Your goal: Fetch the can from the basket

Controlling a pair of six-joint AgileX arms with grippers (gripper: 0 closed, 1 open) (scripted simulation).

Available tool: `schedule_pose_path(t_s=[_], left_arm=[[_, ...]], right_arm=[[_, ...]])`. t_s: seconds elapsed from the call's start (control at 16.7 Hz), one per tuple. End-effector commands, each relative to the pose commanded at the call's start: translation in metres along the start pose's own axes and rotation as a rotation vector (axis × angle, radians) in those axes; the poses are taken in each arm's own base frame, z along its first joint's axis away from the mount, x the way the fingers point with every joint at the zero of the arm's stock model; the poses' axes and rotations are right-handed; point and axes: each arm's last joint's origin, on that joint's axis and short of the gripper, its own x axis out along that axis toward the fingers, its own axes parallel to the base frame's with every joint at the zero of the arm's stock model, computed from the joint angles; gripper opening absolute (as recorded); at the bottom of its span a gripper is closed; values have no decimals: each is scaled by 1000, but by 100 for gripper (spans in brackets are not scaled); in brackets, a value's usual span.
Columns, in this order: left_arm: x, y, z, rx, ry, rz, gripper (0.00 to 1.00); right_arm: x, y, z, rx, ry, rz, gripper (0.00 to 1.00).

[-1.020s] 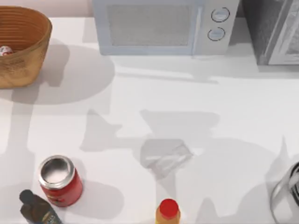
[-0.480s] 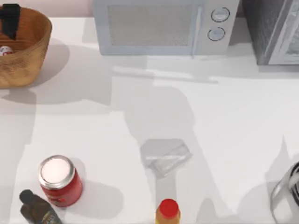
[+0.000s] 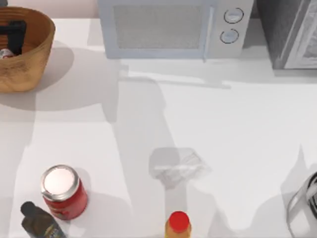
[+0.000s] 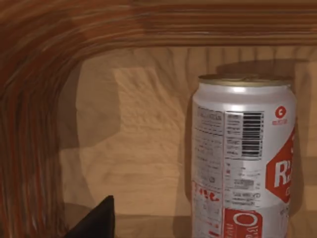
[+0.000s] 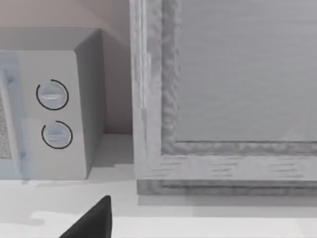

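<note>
The wicker basket (image 3: 34, 54) stands at the table's far left corner. My left gripper (image 3: 14, 33) hangs inside its rim, just behind the can (image 3: 5, 53), of which a white and red sliver shows at the picture's edge. In the left wrist view the can (image 4: 242, 158) lies on its side on the basket's floor (image 4: 138, 148), white with red marking and a tan top. One dark fingertip (image 4: 96, 220) sits beside it, apart from it, with nothing held. A single dark fingertip (image 5: 91, 223) of my right gripper shows in the right wrist view, above the table.
A microwave (image 3: 168, 27) and a grey cabinet (image 3: 292, 32) line the back. A large red can (image 3: 62, 191), a dark bottle (image 3: 39, 223) and a red-capped bottle (image 3: 178, 223) stand along the front. A clear crumpled wrapper (image 3: 176, 166) lies mid-table, a metal object (image 3: 304, 208) at the right edge.
My left gripper came into view over the basket's far rim and has moved down into the basket toward the can. The arms' shadows have shifted across the table.
</note>
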Motion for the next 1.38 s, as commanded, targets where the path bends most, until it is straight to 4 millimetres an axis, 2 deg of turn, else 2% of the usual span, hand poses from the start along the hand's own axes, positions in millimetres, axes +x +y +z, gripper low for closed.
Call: schedule_pose_path(t_s=[0.3,0.6,0.72,0.96,1.38], left_arm=[[6,-2,1,2,1,0,100],[48,0,1,0,0,0,100],[59,0,0,0,0,0,100],[60,0,0,0,0,0,100],[60,0,0,0,0,0,47]], right_arm=[[0,0,0,0,0,0,100],[0,0,0,0,0,0,100],[0,0,0,0,0,0,100],[0,0,0,0,0,0,100],[0,0,0,0,0,0,100]])
